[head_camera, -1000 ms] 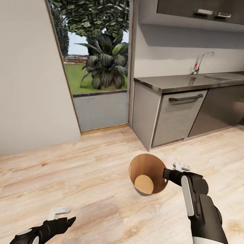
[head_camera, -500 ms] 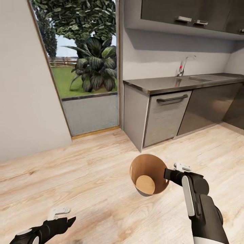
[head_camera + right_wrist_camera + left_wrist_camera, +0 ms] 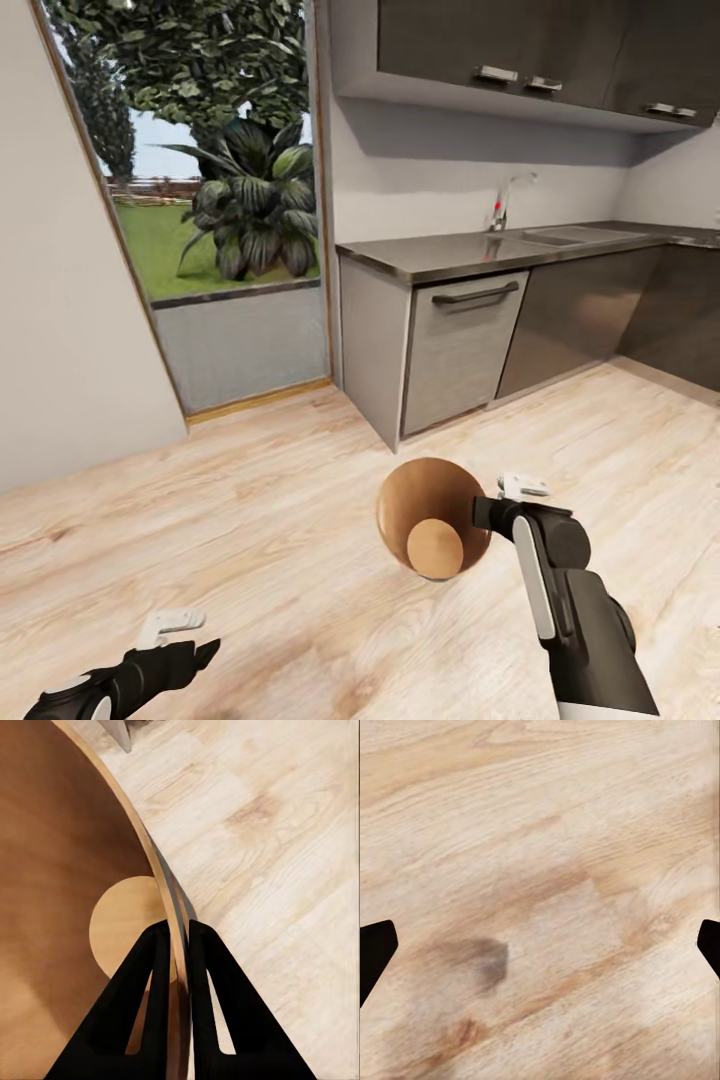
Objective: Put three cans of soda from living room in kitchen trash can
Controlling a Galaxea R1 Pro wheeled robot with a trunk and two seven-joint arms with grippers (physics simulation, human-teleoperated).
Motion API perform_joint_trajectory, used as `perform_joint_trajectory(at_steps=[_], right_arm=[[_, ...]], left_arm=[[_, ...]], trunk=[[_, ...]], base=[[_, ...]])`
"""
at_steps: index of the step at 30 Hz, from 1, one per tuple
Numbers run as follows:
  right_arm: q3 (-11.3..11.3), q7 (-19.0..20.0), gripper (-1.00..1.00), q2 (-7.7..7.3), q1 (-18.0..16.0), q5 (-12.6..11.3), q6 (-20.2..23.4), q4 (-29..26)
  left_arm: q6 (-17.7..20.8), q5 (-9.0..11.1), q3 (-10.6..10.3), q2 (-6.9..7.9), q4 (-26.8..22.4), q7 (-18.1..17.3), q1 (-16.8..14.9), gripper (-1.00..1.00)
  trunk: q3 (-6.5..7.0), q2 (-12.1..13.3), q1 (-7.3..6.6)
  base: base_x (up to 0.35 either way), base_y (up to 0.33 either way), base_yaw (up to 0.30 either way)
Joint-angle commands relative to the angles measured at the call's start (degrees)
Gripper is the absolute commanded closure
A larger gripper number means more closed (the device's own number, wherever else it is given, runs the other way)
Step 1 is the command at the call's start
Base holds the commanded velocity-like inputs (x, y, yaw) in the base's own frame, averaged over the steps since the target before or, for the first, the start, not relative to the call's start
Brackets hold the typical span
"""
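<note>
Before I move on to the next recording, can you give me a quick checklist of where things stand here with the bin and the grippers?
1. Right gripper clamped on the bin wall, one finger inside, one outside: ok.
2. Bin interior free of cans, tan bottom bare: ok.
3. Left gripper open with nothing in it, over the wood floor: ok.
4. Soda cans in sight for loading: not ok.
5. Robot in the kitchen, near the counter and sink: ok.
6. Bin resting on the floor or lifted: cannot tell.
</note>
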Motion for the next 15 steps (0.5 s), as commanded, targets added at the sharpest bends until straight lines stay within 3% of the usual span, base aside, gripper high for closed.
perform_joint_trajectory(at_steps=[1, 15], right_arm=[[0.2, 0.2, 1.00, 0.02, 0.0, -2.6, 0.0, 0.0], [-0.2, 0.3, 1.00, 0.02, 0.0, -2.8, 0.0, 0.0]], left_arm=[[0.0, 0.0, 0.0, 0.01, 0.0, 0.0, 0.0, -1.00], [0.0, 0.0, -0.1, -0.07, 0.0, 0.0, 0.0, -1.00]], trunk=[[0.09, 0.0, 0.00], [0.56, 0.0, 0.00]], base=[[0.000, 0.000, -0.159], [0.000, 0.000, -0.104]])
